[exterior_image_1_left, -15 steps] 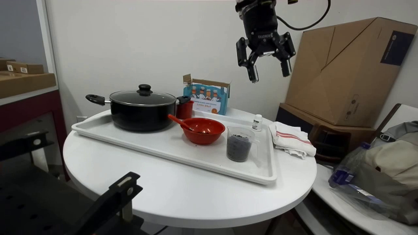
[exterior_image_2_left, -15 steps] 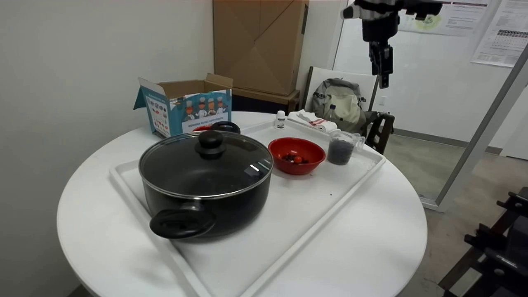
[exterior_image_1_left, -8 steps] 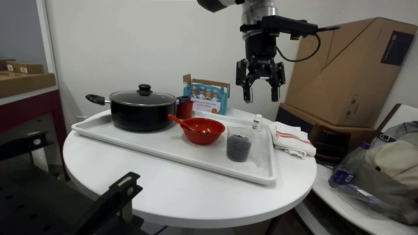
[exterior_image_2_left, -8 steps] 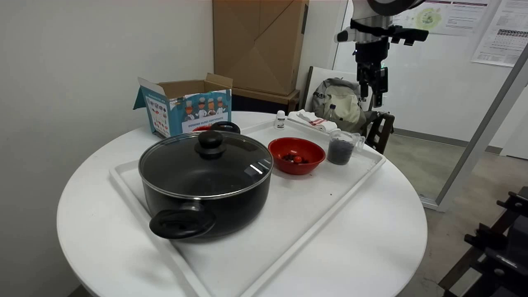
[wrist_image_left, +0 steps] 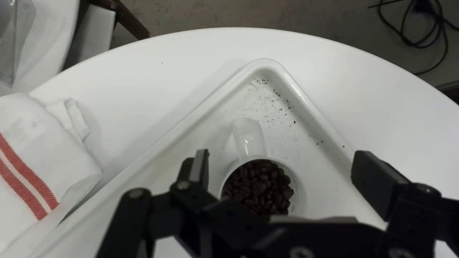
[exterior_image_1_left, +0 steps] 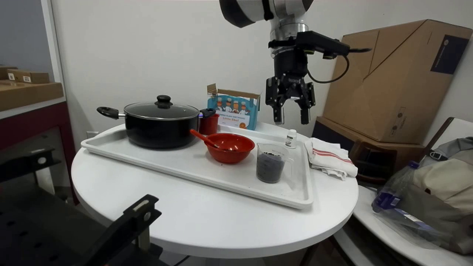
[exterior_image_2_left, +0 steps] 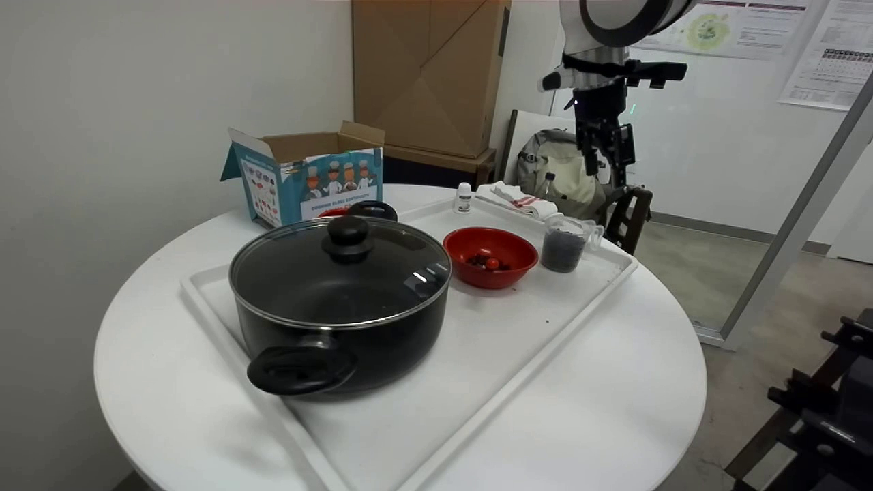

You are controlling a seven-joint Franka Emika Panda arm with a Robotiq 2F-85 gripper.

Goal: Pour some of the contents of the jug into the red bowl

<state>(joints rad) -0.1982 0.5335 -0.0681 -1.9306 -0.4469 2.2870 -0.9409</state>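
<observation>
The jug [exterior_image_1_left: 271,168] is a clear plastic measuring cup with a handle, largely filled with dark beans. It stands upright on the tray and also shows in an exterior view [exterior_image_2_left: 563,249] and, from above, in the wrist view [wrist_image_left: 260,186]. The red bowl [exterior_image_1_left: 231,153] stands beside it and also shows in an exterior view [exterior_image_2_left: 477,276]. A few dark beans lie in the bowl, and a red handle sticks up over its rim. My gripper [exterior_image_1_left: 292,117] is open and empty, well above the tray. In the wrist view, its fingers [wrist_image_left: 279,172] hide the jug's lower part.
A white tray [exterior_image_1_left: 199,180] on a round table [exterior_image_1_left: 207,221] holds a large black lidded pot [exterior_image_1_left: 160,131], a red cup [exterior_image_1_left: 209,124] and a small white bottle [exterior_image_1_left: 291,138]. A cardboard box [exterior_image_1_left: 240,111] stands behind. A striped towel [exterior_image_1_left: 329,157] lies beside the tray.
My gripper has come down towards the tray and shifted slightly left in both exterior views. The jug, the bowl and the other things have not moved.
</observation>
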